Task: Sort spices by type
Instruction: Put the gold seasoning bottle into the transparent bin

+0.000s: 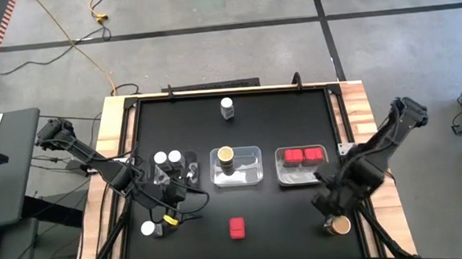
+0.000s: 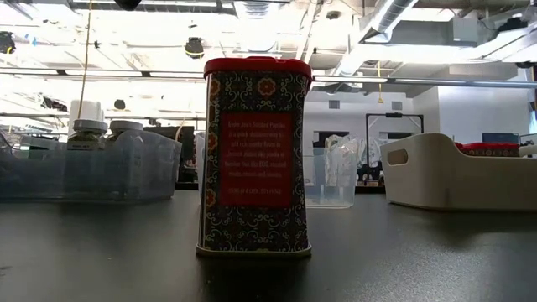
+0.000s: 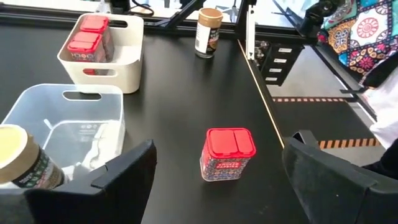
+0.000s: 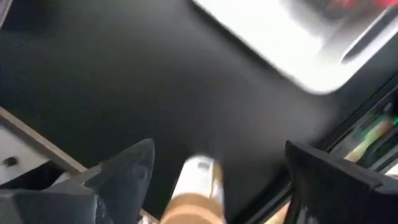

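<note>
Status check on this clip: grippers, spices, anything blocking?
Right gripper open over tan-top jar at near right edge. Left gripper open beside left tray. Red packet loose near front. Nothing blocking.

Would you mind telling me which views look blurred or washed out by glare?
Right wrist view: motion-blurred throughout, the tan-topped jar and white tray smeared. Low view: ceiling lights blow out the background, though the red tin is sharp. High and left wrist views: clear.

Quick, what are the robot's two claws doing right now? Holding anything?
Left gripper: open, holding nothing, facing the red spice tin.
Right gripper: open, holding nothing, above the tan-topped jar.
</note>
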{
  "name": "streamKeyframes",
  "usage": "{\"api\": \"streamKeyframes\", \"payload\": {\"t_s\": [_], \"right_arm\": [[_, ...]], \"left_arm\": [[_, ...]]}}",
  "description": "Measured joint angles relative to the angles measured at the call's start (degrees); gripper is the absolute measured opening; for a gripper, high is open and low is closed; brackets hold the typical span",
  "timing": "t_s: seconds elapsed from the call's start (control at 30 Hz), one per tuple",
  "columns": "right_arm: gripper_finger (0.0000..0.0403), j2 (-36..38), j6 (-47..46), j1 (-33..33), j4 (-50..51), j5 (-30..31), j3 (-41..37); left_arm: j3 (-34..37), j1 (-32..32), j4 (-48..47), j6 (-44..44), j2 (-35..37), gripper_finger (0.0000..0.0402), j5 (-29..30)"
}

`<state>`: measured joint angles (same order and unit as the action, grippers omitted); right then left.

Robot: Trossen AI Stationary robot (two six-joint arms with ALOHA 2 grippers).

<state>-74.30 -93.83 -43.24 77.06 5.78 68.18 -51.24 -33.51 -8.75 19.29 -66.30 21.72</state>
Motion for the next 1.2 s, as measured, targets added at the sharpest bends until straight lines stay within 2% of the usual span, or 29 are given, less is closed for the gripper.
{"api": "streamKeyframes", "payload": {"t_s": [0.3, 0.53, 0.7, 0.93, 1.2], "right_arm": [[0.0384, -4.2, -14.5, -11.3, -1.4, 0.0, 0.0], [0.0384, -9.9, -13.8, -13.0, -8.3, -0.3, 0.0], [0.0384, -12.9, -12.3, -14.2, -8.8, -4.5, 0.0], [0.0384, -12.8, -14.6, -17.1, -10.3, -4.9, 0.0], [0.0384, -12.7, -16.3, -18.7, -10.5, -9.0, 0.0]], "left_arm": [[0.0, 0.2, 0.0, -0.6, 0.0, 0.0334, 0.5], [0.0, 0.2, 0.0, -0.6, 0.0, 0.0334, 0.7], [0.0, 0.2, 0.0, -0.6, 0.0, 0.0334, 1.5], [0.0, 0.2, 0.0, -0.6, 0.0, 0.0334, 1.7], [-0.1, 0.2, 0.0, -0.5, 0.0, 0.0334, 1.7]]}}
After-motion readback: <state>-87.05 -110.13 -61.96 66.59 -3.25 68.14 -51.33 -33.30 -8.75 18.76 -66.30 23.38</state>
